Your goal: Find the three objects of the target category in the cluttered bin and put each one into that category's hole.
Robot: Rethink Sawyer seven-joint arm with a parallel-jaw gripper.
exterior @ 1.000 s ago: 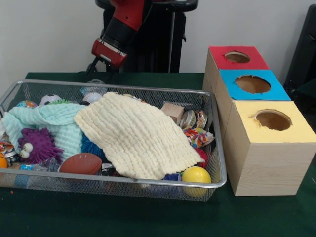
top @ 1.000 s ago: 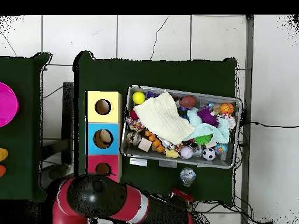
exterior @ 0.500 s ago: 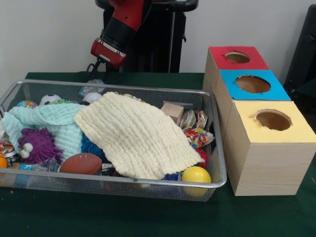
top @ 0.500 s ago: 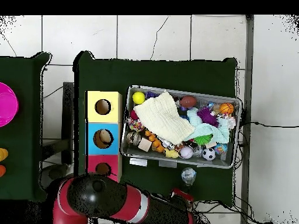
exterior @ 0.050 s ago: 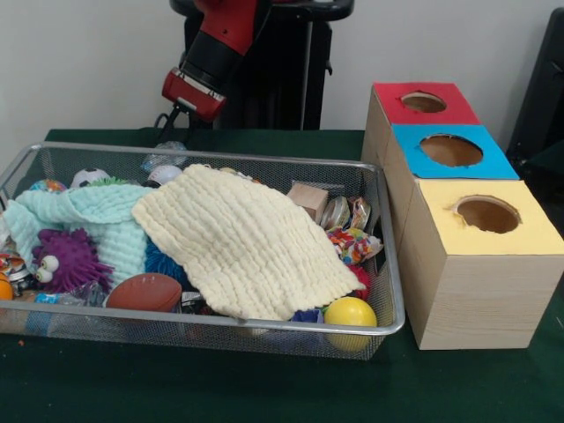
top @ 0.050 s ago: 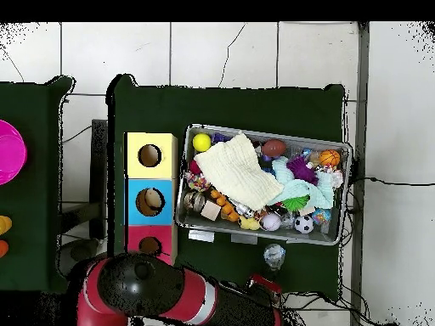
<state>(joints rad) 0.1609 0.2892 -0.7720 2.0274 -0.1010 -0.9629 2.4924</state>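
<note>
- Little had changed over the last second: the arm (exterior @ 0.050 s ago: 207, 62) held still behind the bin's far rim, while nothing inside the bin (exterior @ 0.050 s ago: 388, 264) moved.
- The gripper (exterior @ 0.050 s ago: 167, 128) hung behind that far rim, just above a clear, shiny object (top @ 0.050 s ago: 273, 255) that sat on the green table (exterior @ 0.050 s ago: 264, 388) outside the bin; whether its fingers were apart, together or clamped on that object I could not tell.
- The cream cloth (exterior @ 0.050 s ago: 242, 242) lay over the middle of the bin, with the pale green cloth (exterior @ 0.050 s ago: 88, 220) beside it, hiding much of what was underneath.
- The red box (exterior @ 0.050 s ago: 423, 101), blue box (exterior @ 0.050 s ago: 451, 150) and yellow box (exterior @ 0.050 s ago: 486, 214) stood in a row just beside the bin.
- Something already showed inside the blue hole (top @ 0.050 s ago: 150, 201) from overhead, so the task was probably partly done; the still arm suggested a pause, not a fresh pick.
</note>
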